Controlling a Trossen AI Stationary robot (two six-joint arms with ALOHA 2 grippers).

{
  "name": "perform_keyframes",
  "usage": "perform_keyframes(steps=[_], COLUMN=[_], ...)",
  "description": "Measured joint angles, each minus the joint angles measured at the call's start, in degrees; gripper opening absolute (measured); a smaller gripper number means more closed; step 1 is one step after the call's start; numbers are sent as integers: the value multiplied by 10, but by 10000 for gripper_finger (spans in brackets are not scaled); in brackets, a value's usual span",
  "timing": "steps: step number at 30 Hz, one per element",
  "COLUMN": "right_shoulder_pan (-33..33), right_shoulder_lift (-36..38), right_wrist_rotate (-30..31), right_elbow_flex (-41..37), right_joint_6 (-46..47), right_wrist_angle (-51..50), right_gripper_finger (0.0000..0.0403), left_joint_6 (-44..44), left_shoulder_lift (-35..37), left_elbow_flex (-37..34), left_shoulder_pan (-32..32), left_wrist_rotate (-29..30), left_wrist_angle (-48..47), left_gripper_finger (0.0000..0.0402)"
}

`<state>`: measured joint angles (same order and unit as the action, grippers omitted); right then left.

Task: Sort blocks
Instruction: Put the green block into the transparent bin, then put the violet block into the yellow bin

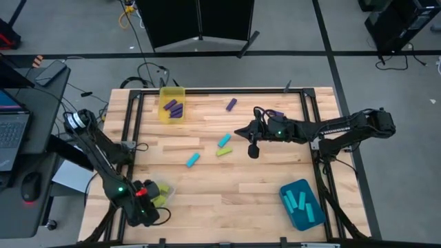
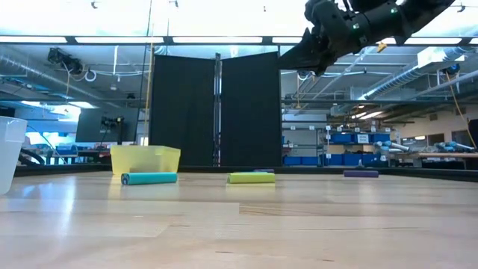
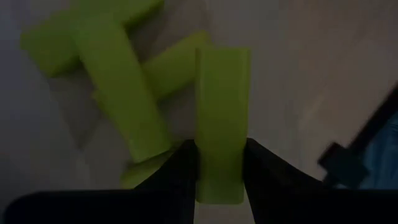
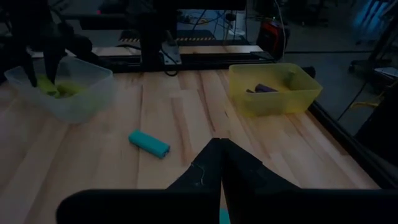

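Left tool point(image 3: 219, 163) grips my yellow-green block point(image 3: 221, 124) over the clear bin point(image 1: 167, 191) near left, while right tool point(image 4: 221, 155) hovers clenched mid-surface.

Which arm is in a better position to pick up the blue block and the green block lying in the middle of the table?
The right. Its pincer is shut and empty, close to the green block and blue block. The left pincer holds a green block over the clear bin.

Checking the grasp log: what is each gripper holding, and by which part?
The left gripper pinches a yellow-green rectangular block by one end, over the clear bin. The right gripper appears shut, nothing visibly held.
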<state>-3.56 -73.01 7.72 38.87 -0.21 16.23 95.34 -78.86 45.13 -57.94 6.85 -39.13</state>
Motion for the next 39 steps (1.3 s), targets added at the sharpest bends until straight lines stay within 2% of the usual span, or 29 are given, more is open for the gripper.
perform_keyframes(steps=[4, 9, 11, 15, 17, 19, 21, 24, 32, 36, 39], right_shoulder_pan=[-4, -10, -14, -28, -34, -39, -43, -50, -77, -99, -119], right_shoulder_lift=[0, 0, 0, 0, 0, 0, 0, 0, 0, 0, 0], right_wrist_rotate=[0, -1, -1, -3, -4, -6, -15, -19, -20, -20, -30], right_elbow_flex=[0, 0, 0, 0, 0, 0, 0, 0, 0, 0, 0], right_joint_6=[0, 0, 2, 2, 7, 11, 11, 12, 19, 29, 37], right_wrist_angle=[0, 0, 0, 0, -2, -5, -13, -29, -82, -111, -127], right_gripper_finger=[17, 19, 18, 21, 25, 29, 32, 35, 37, 39, 39], left_joint_6=[14, 17, 11, 8, 6, 0, -11, -55, -226, -354, -464], left_shoulder_lift=[-1, -1, 2, 7, 13, 28, 48, 78, 177, 222, 252], left_elbow_flex=[-24, -17, -7, 26, 41, 49, 50, 48, -3, -37, -75], left_shoulder_pan=[-1, 2, 2, 2, 2, 5, 8, 18, 108, 168, 220], left_wrist_rotate=[0, -8, -12, -13, -10, 1, 29, 103, 213, 251, 245], left_wrist_angle=[13, 1, -10, -91, -129, -148, -148, -148, -133, -45, 53], left_gripper_finger=[106, 107, 136, 221, 241, 241, 225, 179, 18, 10, 8])
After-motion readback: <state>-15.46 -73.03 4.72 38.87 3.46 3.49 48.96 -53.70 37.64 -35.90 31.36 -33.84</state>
